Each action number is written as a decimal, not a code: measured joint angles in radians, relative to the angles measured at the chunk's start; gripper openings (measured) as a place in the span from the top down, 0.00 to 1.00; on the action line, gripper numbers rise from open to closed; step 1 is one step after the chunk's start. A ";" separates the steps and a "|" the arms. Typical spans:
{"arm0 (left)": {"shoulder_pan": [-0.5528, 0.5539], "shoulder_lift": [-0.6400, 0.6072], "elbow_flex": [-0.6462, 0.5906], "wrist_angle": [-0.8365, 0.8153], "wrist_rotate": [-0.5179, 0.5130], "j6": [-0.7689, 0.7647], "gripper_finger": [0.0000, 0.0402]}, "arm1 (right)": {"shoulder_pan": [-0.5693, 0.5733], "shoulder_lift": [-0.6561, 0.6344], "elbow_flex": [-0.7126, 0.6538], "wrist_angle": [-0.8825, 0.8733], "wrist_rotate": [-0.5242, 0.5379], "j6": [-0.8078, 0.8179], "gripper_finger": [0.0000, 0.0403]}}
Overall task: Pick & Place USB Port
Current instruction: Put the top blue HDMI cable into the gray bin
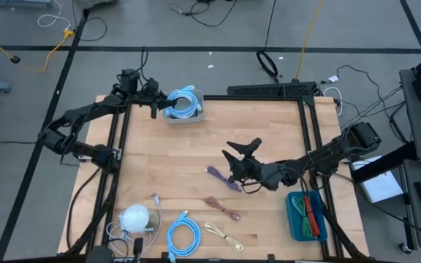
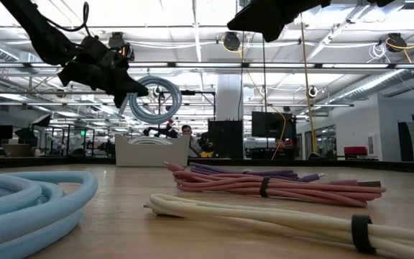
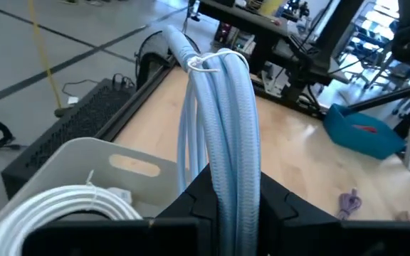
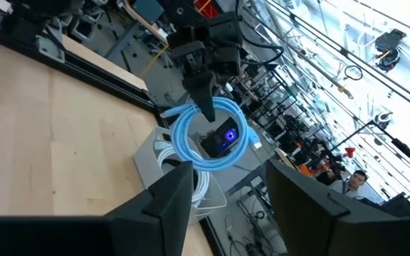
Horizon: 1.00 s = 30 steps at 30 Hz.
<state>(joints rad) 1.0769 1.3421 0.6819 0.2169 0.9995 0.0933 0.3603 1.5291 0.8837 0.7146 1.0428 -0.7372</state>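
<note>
A coiled light blue cable [image 1: 186, 100] is held over the grey-white bin [image 1: 196, 117] at the table's far edge. My left gripper [image 1: 165, 108] is shut on it. In the low view the coil [image 2: 155, 99] stands as a ring above the bin [image 2: 149, 152]. The left wrist view shows white cable [image 3: 70, 203] lying inside the bin. My right gripper [image 1: 241, 151] is open and empty, raised over mid-table near a purple cable [image 1: 221, 177] that lies flat on the wood. My left gripper [image 3: 230, 190] pinches several strands of the blue coil [image 3: 223, 153] together between its two fingers, coming from the table's left. The strands run along the fingers, out to the tied end [image 3: 205, 62]. The coil is lifted clear, above the bin.
On the near half of the table lie a pink cable [image 1: 221, 208], a cream cable [image 1: 224, 235], another blue coil [image 1: 183, 235] and a white round object [image 1: 134, 217]. A teal tray [image 1: 295, 219] with red and green cables sits near the right edge. Black frame rails border the table.
</note>
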 joint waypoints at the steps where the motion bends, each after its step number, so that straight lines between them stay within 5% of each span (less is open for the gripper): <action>1: 0.002 0.003 0.000 0.003 -0.003 0.002 0.90 | 0.000 0.000 0.000 0.000 0.000 0.000 0.58; 24: -0.003 0.257 0.073 -0.053 -0.060 0.089 0.90 | -0.007 0.000 0.000 0.007 -0.078 0.018 0.58; 30: -0.045 0.278 0.079 -0.063 -0.177 0.071 0.90 | -0.007 0.000 0.000 0.007 -0.078 0.018 0.58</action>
<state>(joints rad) 1.0322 1.6203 0.7609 0.1535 0.8221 0.1640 0.3531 1.5295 0.8841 0.7216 0.9643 -0.7193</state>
